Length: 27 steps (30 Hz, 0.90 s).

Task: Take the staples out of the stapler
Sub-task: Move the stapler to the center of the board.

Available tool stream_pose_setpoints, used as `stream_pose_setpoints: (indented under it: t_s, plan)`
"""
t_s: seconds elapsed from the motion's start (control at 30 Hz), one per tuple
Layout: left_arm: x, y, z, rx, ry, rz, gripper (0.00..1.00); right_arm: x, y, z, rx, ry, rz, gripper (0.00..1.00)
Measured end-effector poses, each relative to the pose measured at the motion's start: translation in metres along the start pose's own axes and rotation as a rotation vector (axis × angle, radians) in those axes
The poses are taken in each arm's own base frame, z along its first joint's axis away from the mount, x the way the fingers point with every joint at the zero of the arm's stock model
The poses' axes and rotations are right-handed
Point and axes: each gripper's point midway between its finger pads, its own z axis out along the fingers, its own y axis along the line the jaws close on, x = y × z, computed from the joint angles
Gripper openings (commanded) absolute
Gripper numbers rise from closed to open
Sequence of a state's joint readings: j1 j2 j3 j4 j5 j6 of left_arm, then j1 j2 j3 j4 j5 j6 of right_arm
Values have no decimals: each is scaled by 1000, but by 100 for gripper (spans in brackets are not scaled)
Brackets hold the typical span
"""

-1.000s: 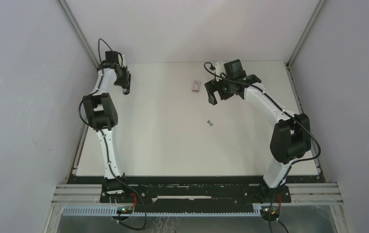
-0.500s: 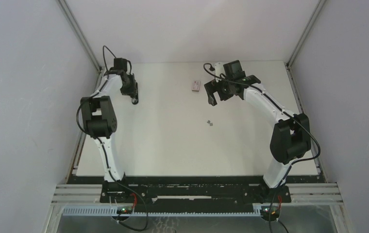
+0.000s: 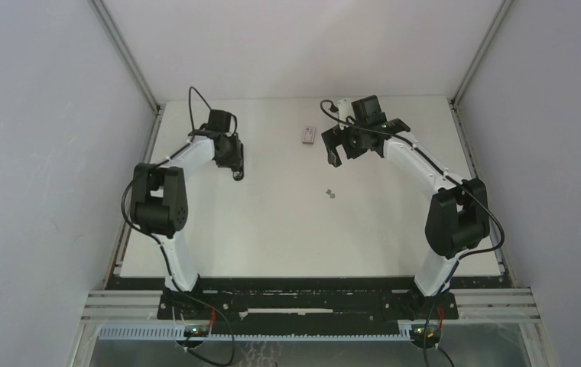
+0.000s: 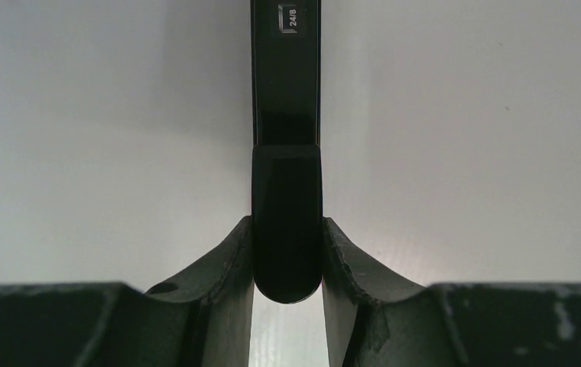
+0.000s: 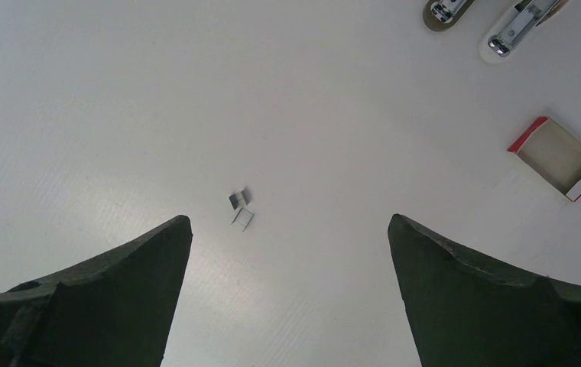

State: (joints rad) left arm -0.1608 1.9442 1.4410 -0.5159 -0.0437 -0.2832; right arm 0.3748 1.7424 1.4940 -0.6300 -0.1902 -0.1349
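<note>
Stapler [image 4: 286, 92], slim, long and black with a small white label near its far end, is clamped by its rounded near end in the left gripper [image 4: 287, 237]. The jaws are drawn in partway, one dark finger [image 4: 222, 264] pressed to each flank. The top view places this grip over the far left part of the white table [image 3: 272, 229]. Whether the stapler rests on the table or hangs clear cannot be told.

The right gripper [image 5: 289, 218] stands at full spread and holds nothing, hovering over the table's far middle. Two tiny silvery-grey metal staple pieces [image 5: 240, 208] lie loose on the table below it, touching or nearly so. A small flat red-and-white box [image 5: 556, 157] lies well apart from them.

Hazards, as judged:
- The hold takes only the stapler's end, so the long free body may pivot or slip between the pads if it is pushed or tilted.
- The magazine is not visible, so staples remaining inside could go unnoticed.
- The loose staples are small and flat. A descending finger may flick them away rather than pinch them.
</note>
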Motion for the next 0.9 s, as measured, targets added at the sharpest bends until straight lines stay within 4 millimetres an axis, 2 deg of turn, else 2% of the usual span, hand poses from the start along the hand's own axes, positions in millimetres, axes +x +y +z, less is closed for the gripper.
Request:
stream_pose_setpoints:
  t_s: [0.3, 0.57, 0.7, 0.8, 0.9]
  plan:
    - [33, -31, -17, 49, -10, 15, 37, 0, 0, 0, -1, -2, 0, 100]
    - [38, -49, -19, 77, -25, 31, 62, -1, 0, 0, 0, -4, -1, 100]
    - [38, -53, -19, 84, -31, 31, 72, -1, 0, 0, 0, -4, -1, 100]
    - [37, -54, -19, 87, -32, 31, 83, -1, 0, 0, 0, -4, -2, 100]
    - [36, -56, -20, 99, -35, 31, 91, -1, 1, 1, -1, -4, -3, 100]
